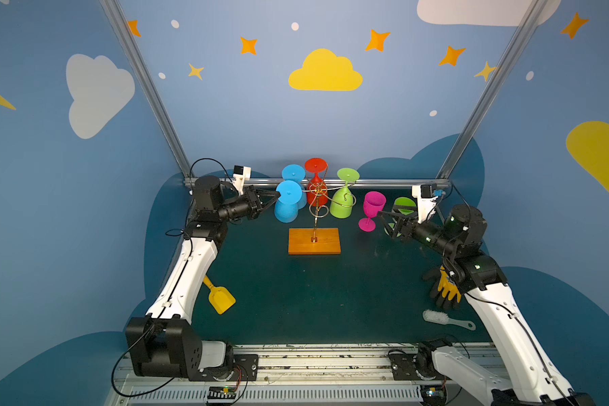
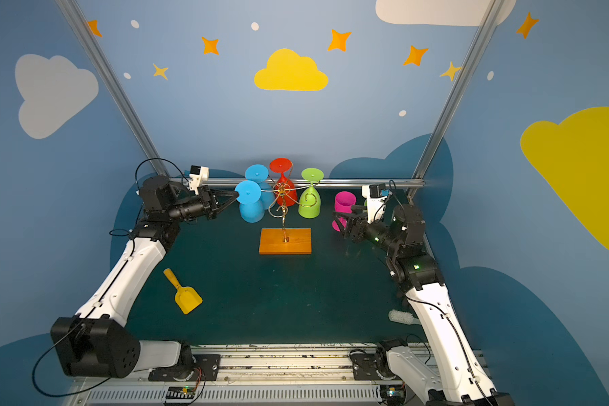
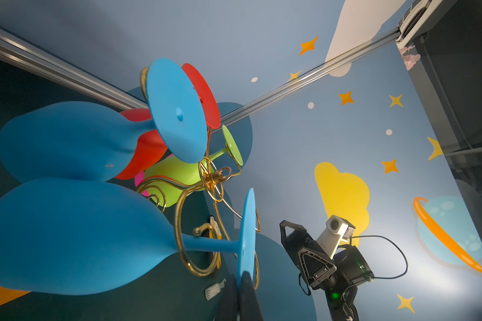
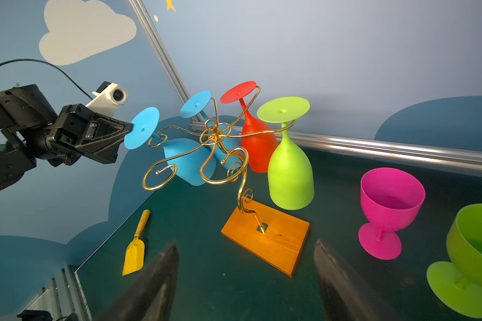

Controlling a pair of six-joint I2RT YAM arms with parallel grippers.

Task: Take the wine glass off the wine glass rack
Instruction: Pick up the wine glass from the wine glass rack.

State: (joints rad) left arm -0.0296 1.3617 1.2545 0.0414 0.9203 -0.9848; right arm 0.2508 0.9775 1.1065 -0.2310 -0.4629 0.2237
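The wine glass rack [image 1: 314,241] [image 2: 284,241] [image 4: 267,236] stands mid-table, gold wire arms over a wooden base. Upside down on it hang two blue glasses, a red glass [image 1: 315,182] and a green glass [image 1: 343,200]. My left gripper [image 1: 276,197] [image 2: 236,198] [image 3: 241,275] is shut on the foot disc's rim of the nearer blue wine glass [image 1: 288,202] [image 2: 249,204] [image 3: 246,236] [image 4: 144,127]; its stem sits in a wire loop. My right gripper [image 1: 384,225] [image 2: 338,225] [image 4: 245,246] is open and empty, right of the rack.
A pink glass [image 1: 371,211] [image 4: 387,211] and a green glass [image 1: 403,205] [image 4: 473,258] stand upright beside the right gripper. A yellow scoop [image 1: 220,297] lies front left. A glove [image 1: 445,288] and white brush [image 1: 443,319] lie front right.
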